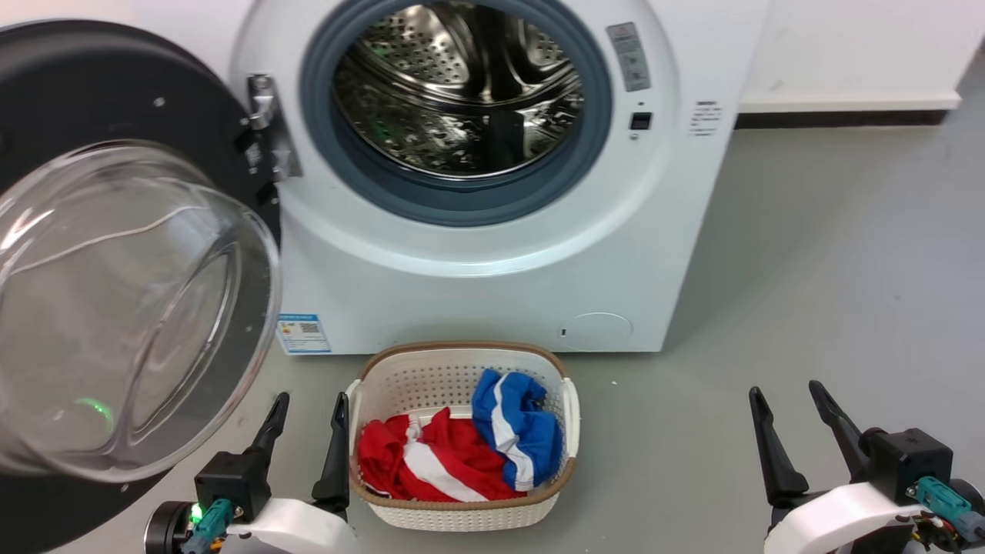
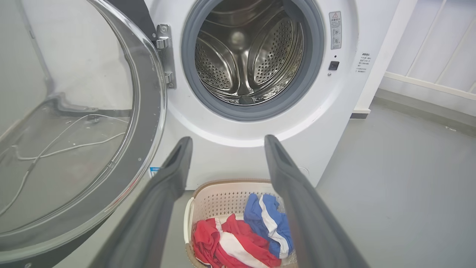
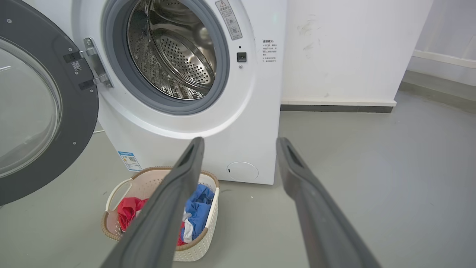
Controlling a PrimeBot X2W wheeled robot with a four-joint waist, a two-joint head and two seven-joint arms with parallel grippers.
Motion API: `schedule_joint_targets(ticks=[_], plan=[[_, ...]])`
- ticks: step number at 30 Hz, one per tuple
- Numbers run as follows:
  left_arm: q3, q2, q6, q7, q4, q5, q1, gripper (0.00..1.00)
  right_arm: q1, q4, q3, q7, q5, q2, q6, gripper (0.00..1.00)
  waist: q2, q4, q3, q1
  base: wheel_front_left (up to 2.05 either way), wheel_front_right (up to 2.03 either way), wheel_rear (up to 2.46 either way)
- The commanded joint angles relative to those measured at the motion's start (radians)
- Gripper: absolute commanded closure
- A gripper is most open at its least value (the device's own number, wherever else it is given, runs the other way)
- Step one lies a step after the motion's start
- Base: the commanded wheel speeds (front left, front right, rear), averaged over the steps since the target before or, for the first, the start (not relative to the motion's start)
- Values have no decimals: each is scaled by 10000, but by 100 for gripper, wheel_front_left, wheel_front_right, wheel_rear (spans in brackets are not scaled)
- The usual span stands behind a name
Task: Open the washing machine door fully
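Left of the washing machine (image 1: 492,292), the washing machine door (image 1: 115,85) stands swung wide on its hinge (image 1: 265,123), so the task looks done. Left gripper (image 1: 312,397) and right gripper (image 1: 785,388) hover low, fingers spread, empty.

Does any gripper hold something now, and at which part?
Nothing is held. The left gripper and the right gripper are both open and empty.

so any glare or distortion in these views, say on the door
head view: the door has pale streaks and a green glow on its glass; left wrist view: a white cable shows through the glass, bright highlights in the drum; right wrist view: the washing machine looks tilted, the fingers look soft.
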Motion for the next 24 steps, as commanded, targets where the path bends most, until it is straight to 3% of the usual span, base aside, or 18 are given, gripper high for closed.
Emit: schedule_joint_targets(ticks=[1, 24], plan=[[9, 80, 70, -35, 132, 107, -117, 0, -135, 53, 68, -78, 60, -64, -2, 0, 0, -297, 41, 0, 0, 0, 0], [97, 107, 34, -103, 453, 9, -249, 0, -264, 253, 80, -250, 146, -98, -2, 0, 0, -466, 133, 0, 0, 0, 0]])
